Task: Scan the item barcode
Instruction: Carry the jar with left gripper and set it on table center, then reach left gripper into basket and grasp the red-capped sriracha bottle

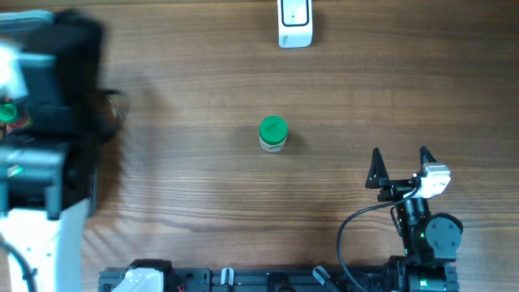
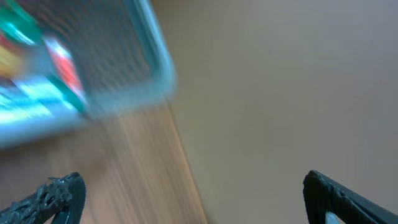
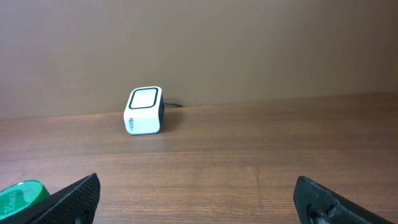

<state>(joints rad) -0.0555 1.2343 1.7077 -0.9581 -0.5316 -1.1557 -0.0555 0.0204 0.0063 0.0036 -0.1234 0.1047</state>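
At mid-table we see a small, pale, green-lidded jar (image 1: 273, 134) standing upright, well apart from our left gripper (image 2: 189, 182) and right gripper (image 1: 400, 154), both spread wide.

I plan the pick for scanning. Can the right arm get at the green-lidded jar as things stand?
Probably yes. The right gripper is open, and only bare wooden table lies between it and the green-lidded jar, which stands upright and alone.

Soft even light, faint shadows. Left wrist view motion-blurred; overhead's left edge smeared; rest sharp.
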